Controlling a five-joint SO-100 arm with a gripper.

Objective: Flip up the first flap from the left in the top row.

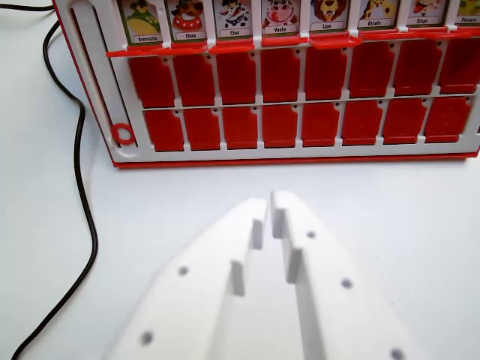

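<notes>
We record the white gripper (270,201) low in the wrist view, its two fingers pressed together at the tips with only a thin slit between them; it is clenched on nothing. It hovers over the bare white table (405,217), clear of the red-and-white game board (300,155) that fills the upper part of the view.

On the board we see a top row of folded-down flaps showing animal cards, labelled Grenouille, Chien, Chat, Vache, Lion, Girafe and on to the wrist view's right. The leftmost flap, Grenouille (142,21), is still down at the upper left, well apart from the gripper tips.

Below it, two rows of red flaps (280,75) lie flat.

A black cable (81,172) snakes down the wrist view's left, beside the board's left edge.
</notes>
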